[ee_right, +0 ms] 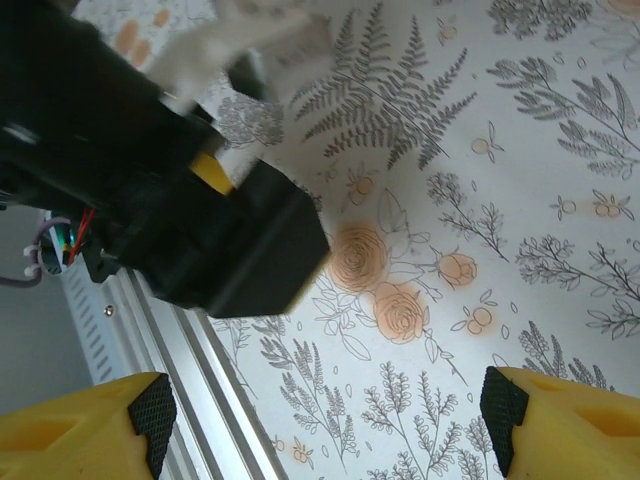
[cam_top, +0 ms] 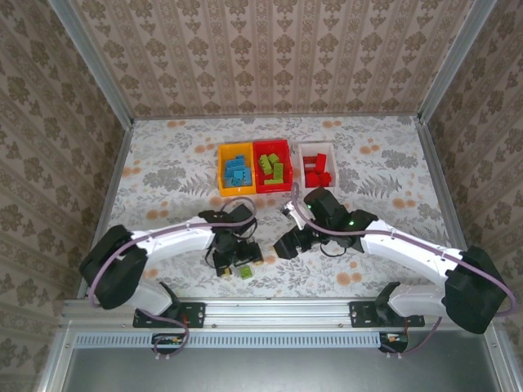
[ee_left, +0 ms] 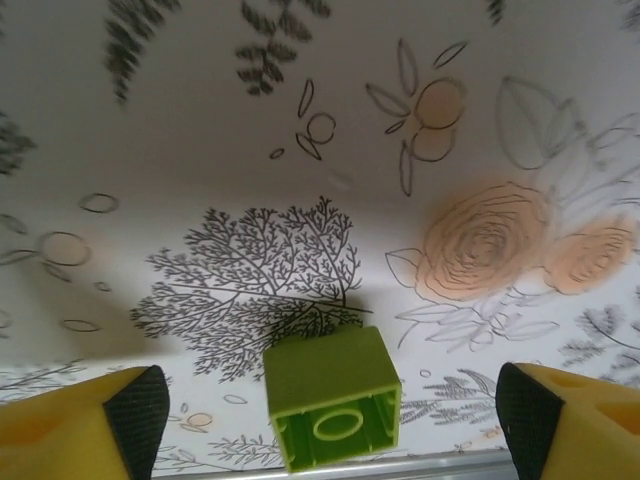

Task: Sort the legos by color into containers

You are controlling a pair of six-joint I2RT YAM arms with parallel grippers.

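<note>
Left gripper [ee_left: 332,415] spread wide astride a small lime-green plastic toy brick [ee_left: 333,390], not touching it, on floral-print tabletop [ee_left: 200,150] | right gripper [ee_right: 325,415] gaping, empty-handed

An orange-yellow bin [cam_top: 221,170], red bin [cam_top: 271,143], white bin [cam_top: 315,146] (one row) and green lego [cam_top: 243,272] sit on the floral table [cam_top: 163,163].

No legible txt, labels, brand marks, nos. or signs in any view. Worktop [cam_top: 163,167] cover carries floral print only, no lettering. Green lego [ee_left: 333,405], top and open underside: no mark readable.
</note>
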